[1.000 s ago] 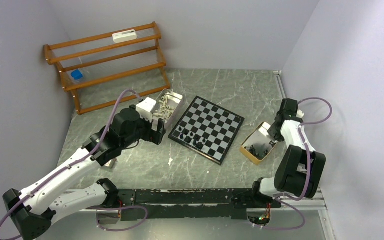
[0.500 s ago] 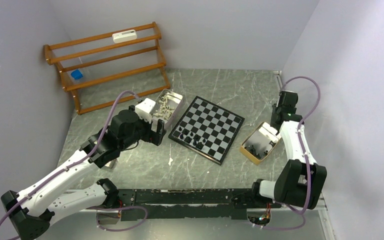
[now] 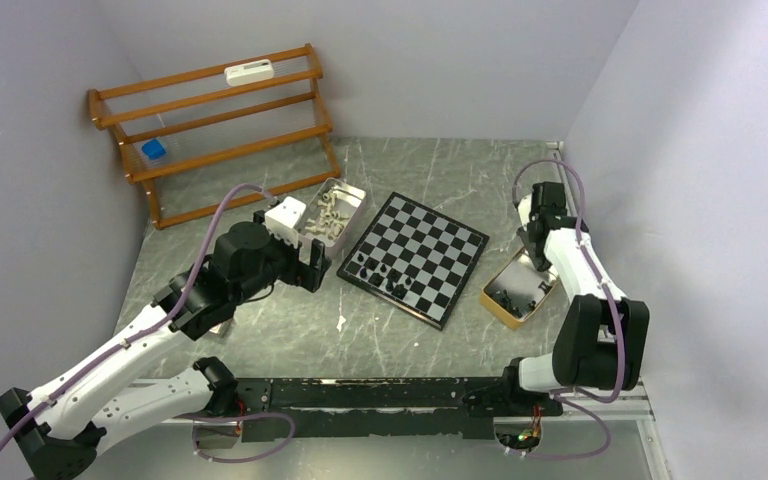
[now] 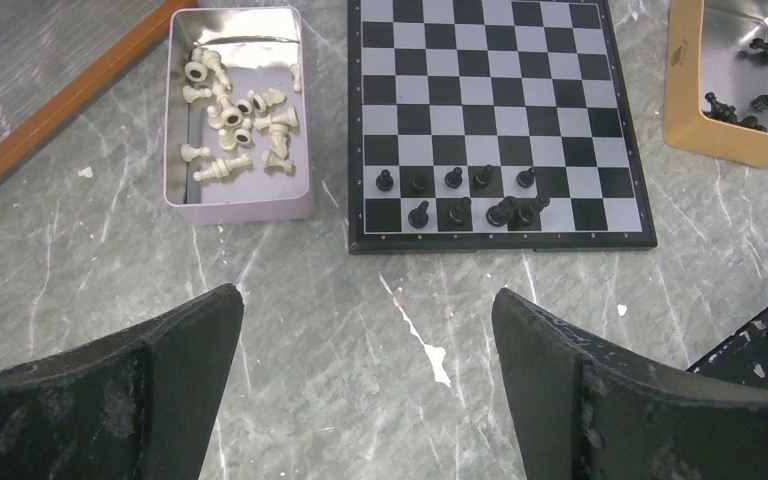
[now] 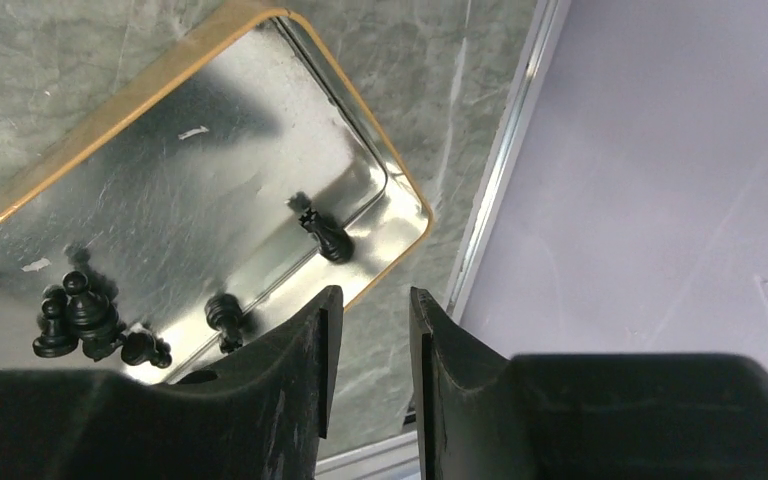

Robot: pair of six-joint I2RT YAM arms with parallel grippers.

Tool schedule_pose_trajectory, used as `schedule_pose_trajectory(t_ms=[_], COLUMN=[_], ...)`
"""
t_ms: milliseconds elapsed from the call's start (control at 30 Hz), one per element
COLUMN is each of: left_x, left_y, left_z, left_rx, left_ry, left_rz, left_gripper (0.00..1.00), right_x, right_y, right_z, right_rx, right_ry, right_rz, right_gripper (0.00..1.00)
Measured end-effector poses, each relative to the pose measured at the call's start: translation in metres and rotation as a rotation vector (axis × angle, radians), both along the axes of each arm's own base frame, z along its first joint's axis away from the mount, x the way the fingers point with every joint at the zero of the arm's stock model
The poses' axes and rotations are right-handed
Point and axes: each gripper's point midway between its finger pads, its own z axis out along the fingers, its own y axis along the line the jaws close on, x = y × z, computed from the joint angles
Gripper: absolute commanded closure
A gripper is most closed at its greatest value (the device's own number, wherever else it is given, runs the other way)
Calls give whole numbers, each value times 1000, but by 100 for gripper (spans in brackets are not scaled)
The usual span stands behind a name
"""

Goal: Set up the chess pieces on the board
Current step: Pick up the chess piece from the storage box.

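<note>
The board lies mid-table; several black chess pieces stand along its near-left edge, also seen in the left wrist view on the board. More black pieces lie in a yellow-rimmed metal tray right of the board. Cream-white pieces lie in a pale tray. My left gripper hovers left of the board, wide open and empty. My right gripper is over the yellow tray's far end, its jaws a narrow gap apart, empty.
A wooden slatted rack stands at the back left with a blue item and a white device on it. A metal rail and the right wall run close beside the yellow tray. A white fleck marks the marble table.
My right gripper has turned and risen slightly, and now points down at the tray's far end. The left arm has shifted slightly.
</note>
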Motion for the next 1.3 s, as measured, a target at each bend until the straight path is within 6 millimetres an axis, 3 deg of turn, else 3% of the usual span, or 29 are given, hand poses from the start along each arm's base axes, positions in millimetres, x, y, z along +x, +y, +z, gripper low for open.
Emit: schedule_pose_trajectory(t_ms=[167,367,533,767,1067,1300], left_x=[-1,-4,-7,-10,-9,-7], left_y=[-1,-2,-4,-6,-3,0], left_z=[0,4,4,7,8,6], left_rx=[-1,-9,-8,-11,-5,6], left_ry=[-1,-10,-14,-26,-33,-34], left_rz=[-4,-14,-24,-28,-11,6], left_gripper=[0,0,0,0,0,0], right_x=[5,-2,-1,-13,-4,-3], right_y=[8,26,25,27,28,15], right_z=[-1,-23,-27,-53,-64,-64], right_rx=[-57,-102,-107,-95,-85,-105], right_ry=[62,182,175,200,207,201], right_rz=[56,135,129,163,189,180], right_gripper=[64,68,64,62,62,63])
